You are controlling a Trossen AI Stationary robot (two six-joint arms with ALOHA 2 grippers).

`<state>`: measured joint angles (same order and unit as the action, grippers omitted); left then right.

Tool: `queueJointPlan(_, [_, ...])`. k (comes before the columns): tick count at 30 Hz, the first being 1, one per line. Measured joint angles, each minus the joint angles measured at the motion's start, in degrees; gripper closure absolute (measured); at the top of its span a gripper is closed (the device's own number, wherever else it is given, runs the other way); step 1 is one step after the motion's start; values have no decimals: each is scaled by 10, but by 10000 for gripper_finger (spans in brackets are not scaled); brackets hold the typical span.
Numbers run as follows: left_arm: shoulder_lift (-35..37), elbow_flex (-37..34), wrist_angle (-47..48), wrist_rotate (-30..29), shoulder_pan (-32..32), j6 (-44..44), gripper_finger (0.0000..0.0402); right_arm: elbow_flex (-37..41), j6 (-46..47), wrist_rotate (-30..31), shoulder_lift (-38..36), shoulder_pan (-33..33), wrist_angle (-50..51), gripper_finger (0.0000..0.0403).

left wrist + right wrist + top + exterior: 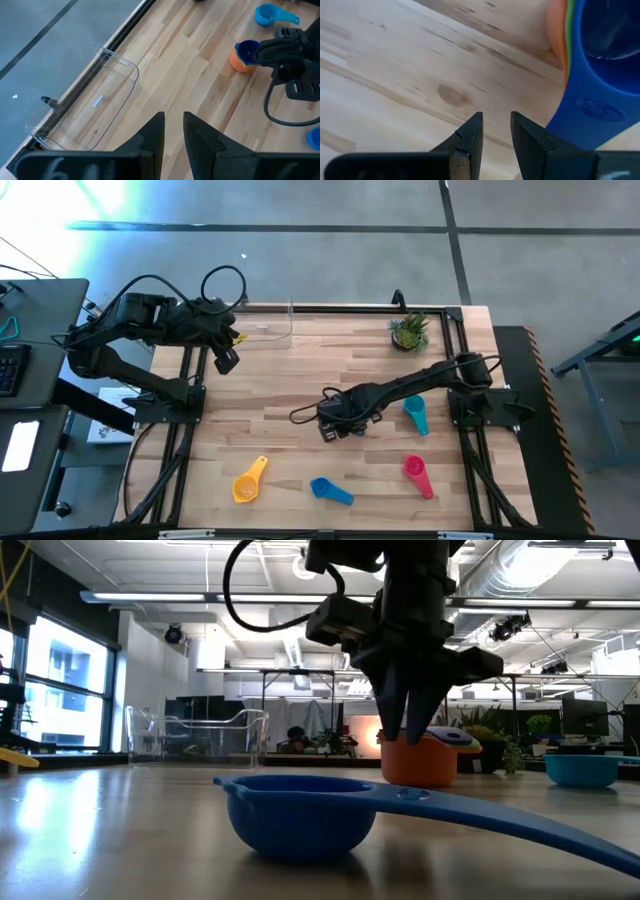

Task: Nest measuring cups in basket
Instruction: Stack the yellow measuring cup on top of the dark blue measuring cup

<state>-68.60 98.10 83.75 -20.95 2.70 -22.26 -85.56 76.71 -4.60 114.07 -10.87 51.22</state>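
A nested stack point(244, 56) of an orange, a green and a purple cup stands upright on its base mid-table. My right gripper point(496, 131) points down beside it, fingers slightly apart, next to the purple handle point(587, 112); the low view shows the gripper point(412, 730) in front of the orange cup point(420, 762). Lying singly on the wood are teal point(415, 415), pink point(418, 474), blue point(330, 490) and yellow point(250, 480) cups. The clear basket point(268, 322) sits at the far edge. My left gripper point(227, 360) waits slightly open beside it.
A small potted plant point(408, 330) stands at the far right corner. The blue cup point(300, 815) lies close to the near edge, its handle running right. Bare wood stretches between the basket point(95, 107) and the stack. A black frame borders the table.
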Motion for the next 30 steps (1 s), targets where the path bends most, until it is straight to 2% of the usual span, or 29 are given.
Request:
queueJointPlan(9, [0,0,0,0,0,0,339,0,0,0,0,0,51,311])
queueJointPlan(13, [0,0,0,0,0,0,339,0,-17,-1,0,0,44,311])
queueJointPlan(18, [0,0,1,6,0,0,339,0,-56,-14,-2,0,4,311])
queueJointPlan(25, [0,0,48,78,-1,-17,339,0,-140,-17,-21,2,-94,311])
queueJointPlan(30, [12,-13,62,106,-26,-62,339,0,-190,-16,-37,12,-131,311])
